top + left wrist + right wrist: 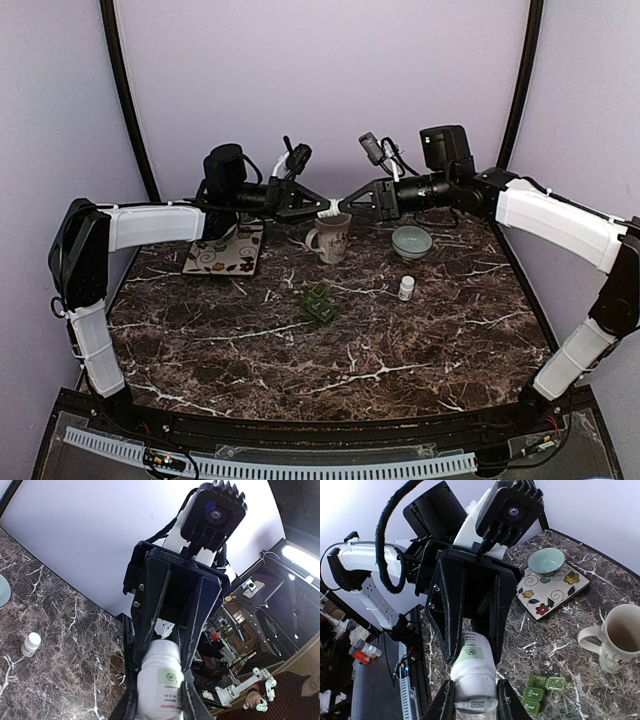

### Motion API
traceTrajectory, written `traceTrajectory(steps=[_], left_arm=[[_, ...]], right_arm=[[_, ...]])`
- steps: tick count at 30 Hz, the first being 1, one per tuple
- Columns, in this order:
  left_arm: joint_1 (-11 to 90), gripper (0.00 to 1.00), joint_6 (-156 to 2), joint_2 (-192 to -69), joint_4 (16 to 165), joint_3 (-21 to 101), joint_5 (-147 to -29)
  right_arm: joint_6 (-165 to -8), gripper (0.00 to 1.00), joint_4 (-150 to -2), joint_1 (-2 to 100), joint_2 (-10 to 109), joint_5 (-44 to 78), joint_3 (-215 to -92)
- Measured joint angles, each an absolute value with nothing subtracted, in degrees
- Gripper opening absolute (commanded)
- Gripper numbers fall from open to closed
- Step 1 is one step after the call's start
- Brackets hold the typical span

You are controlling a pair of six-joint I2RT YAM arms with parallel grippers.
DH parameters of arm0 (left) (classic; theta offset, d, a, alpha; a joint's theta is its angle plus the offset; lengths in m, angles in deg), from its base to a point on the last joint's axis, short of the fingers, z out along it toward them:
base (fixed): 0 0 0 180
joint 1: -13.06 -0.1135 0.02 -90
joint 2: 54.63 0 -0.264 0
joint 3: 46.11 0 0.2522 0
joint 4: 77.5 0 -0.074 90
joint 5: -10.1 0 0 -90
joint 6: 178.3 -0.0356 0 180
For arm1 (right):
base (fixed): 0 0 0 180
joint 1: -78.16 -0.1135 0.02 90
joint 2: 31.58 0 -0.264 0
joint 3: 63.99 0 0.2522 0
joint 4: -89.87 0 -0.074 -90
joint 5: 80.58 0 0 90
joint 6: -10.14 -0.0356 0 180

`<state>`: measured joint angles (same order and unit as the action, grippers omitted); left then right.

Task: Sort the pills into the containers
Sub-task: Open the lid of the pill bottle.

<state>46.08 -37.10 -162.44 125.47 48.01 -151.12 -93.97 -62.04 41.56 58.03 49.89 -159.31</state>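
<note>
The left gripper (318, 208) and the right gripper (347, 203) meet fingertip to fingertip in the air; both are clamped on one white pill bottle (331, 209), each on an opposite end, so it hangs level between them; directly below the two hands stands a patterned mug (330, 238); nearer the arm bases than the hands, the green pill organizer (320, 303) lies on the marble table (400, 350); a small white vial (406, 288) and a pale bowl (411, 240) sit under the right forearm.
</note>
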Motion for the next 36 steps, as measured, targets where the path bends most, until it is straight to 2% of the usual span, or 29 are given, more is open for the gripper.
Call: traceTrajectory(steps=[10, 36], left_arm=[[46.2, 0.03, -33.9, -162.8, 128.2, 46.5, -150.8], [46.2, 0.02, -30.6, -163.1, 132.9, 45.4, -150.9]], right_arm=[[-87.0, 0.0, -64.8, 40.9, 55.5, 46.8, -155.2], [-85.1, 0.0, -67.1, 40.7, 55.2, 46.4, -154.2]])
